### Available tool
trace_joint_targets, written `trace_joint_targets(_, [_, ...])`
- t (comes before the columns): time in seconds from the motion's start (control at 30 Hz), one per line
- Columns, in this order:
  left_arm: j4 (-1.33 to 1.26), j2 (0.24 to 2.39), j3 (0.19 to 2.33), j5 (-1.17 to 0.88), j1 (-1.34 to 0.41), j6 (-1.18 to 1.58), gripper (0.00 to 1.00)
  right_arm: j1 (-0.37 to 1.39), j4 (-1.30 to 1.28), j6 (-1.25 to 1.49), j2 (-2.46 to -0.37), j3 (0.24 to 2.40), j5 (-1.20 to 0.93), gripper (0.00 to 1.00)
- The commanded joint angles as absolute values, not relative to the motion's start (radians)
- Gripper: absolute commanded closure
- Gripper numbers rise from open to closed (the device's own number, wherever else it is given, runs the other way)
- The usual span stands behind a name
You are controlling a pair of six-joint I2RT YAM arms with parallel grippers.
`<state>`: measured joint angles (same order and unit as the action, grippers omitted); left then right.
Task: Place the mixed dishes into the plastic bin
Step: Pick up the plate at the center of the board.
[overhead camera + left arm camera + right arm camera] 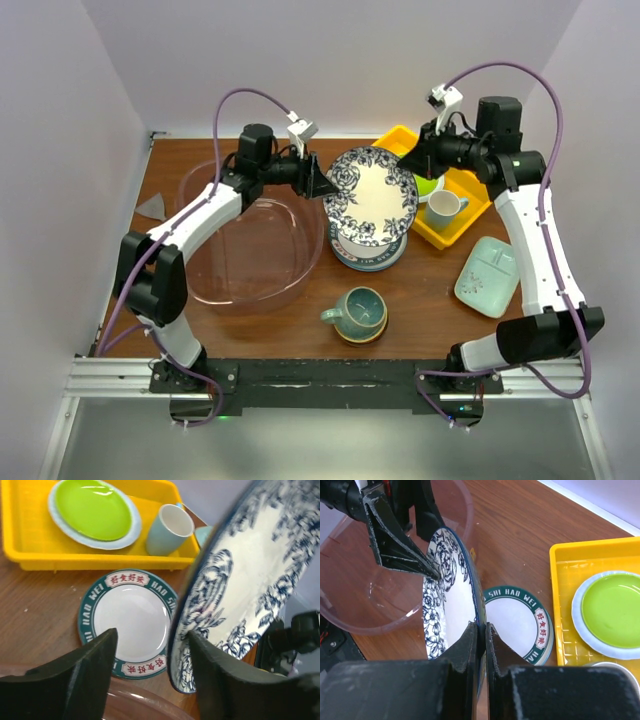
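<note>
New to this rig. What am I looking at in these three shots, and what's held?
Two robot arms are bolted at the near edge of a table. The wide picture looks down from above and behind them; the other two come from a camera on each wrist, so the dark wedges there are that arm's own fingers. The right pincer is shut on the rim of a blue flowered plate, holding it tilted above a plate with a lettered rim. The left pincer stands open around the opposite rim, not clamped. Also on the table: a clear plastic tub, a teal mug, a pale mint dish, and a yellow tray holding a green plate and a cup.
</note>
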<state>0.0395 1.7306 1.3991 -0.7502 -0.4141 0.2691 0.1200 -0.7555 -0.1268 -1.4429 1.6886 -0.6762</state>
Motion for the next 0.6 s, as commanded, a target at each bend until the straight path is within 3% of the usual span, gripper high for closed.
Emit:
trace_joint_targets(0.0, [-0.023, 1.715, 1.440, -0.940, -0.422, 0.273, 0.63, 0.127, -0.661, -0.055, -1.381, 1.733, -0.778, 1.00])
trace_joint_targets(0.03, [-0.032, 1.712, 1.437, -0.957, -0.420, 0.282, 0.74, 0.127, -0.657, -0.054, -1.379, 1.729, -0.781, 1.00])
trace_joint_targets(0.07, [-0.035, 1.697, 1.433, -0.960, -0.420, 0.290, 0.94, 0.126, -0.655, -0.052, -1.378, 1.723, -0.785, 1.00])
trace_joint_targets(0.1, [-0.040, 1.684, 1.419, -0.959, -0.420, 0.307, 1.00, 0.126, -0.649, -0.051, -1.368, 1.706, -0.787, 1.00])
trace_joint_targets(0.4, [-0.209, 1.428, 1.251, -0.856, -0.379, 0.550, 1.00, 0.124, -0.603, -0.048, -1.298, 1.586, -0.850, 0.98])
trace_joint_targets(0.53, [-0.224, 1.324, 1.171, -0.796, -0.345, 0.618, 1.00, 0.118, -0.566, -0.044, -1.260, 1.528, -0.897, 0.73])
trace_joint_targets(0.57, [-0.230, 1.286, 1.152, -0.787, -0.339, 0.642, 1.00, 0.118, -0.561, -0.044, -1.255, 1.507, -0.917, 0.61])
